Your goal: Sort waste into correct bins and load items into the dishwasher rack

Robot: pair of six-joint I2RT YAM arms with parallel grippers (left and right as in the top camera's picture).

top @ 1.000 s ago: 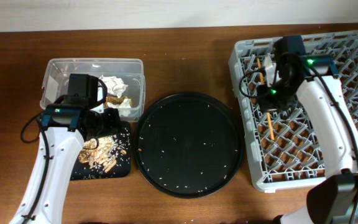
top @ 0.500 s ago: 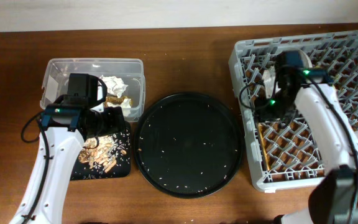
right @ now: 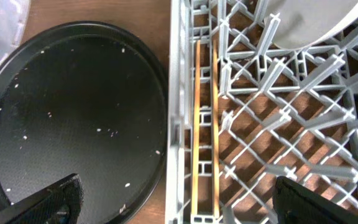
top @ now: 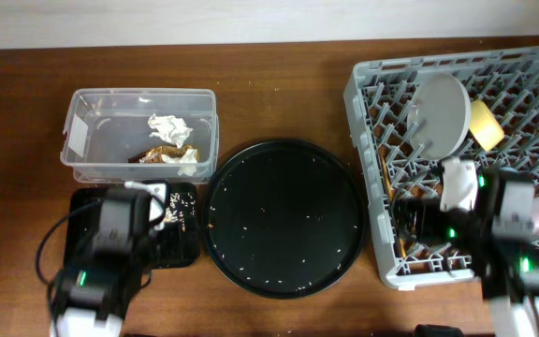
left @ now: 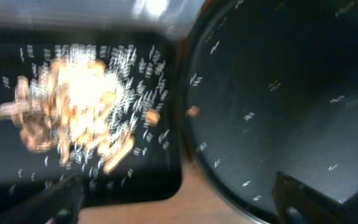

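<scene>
**Both arms pulled back, bins and rack in plain sight now**

The clear tub (top: pixel 87 101) is seen holding two crumpled tissue pieces (top: pixel 168 126) with the brown-and-gold wrapper (top: pixel 162 154) lying between them. Just in front of it, the shallow black tray (top: pixel 183 245) is loaded with a heap of beige food scraps (left: pixel 73 112), though the left wrist view is badly blurred. A few stray grains (top: pixel 279 201) are scattered over the round black tray (top: pixel 284 243) in the middle of the table (top: pixel 279 94).

In the rack (top: pixel 363 70), the plate (top: pixel 441 114) is propped on edge among the pegs, with the yellow sponge (top: pixel 487 124) tucked just beside it on the right. The chopsticks (right: pixel 196 155) are laid side by side along the rack's left wall, down in the lattice.

Compared with half a second ago, the left arm has been drawn off the tub toward the near table edge, so the tub's contents are uncovered. The right arm has been pulled back from the rack's upper left to its near side, which exposes the plate and sponge.

The left gripper (left: pixel 179 196) is held over the seam between the black tray and the round one, fingers spread wide, nothing gripped. The right gripper (right: pixel 179 205) is likewise spread wide and empty, straddling the rack's left wall.
</scene>
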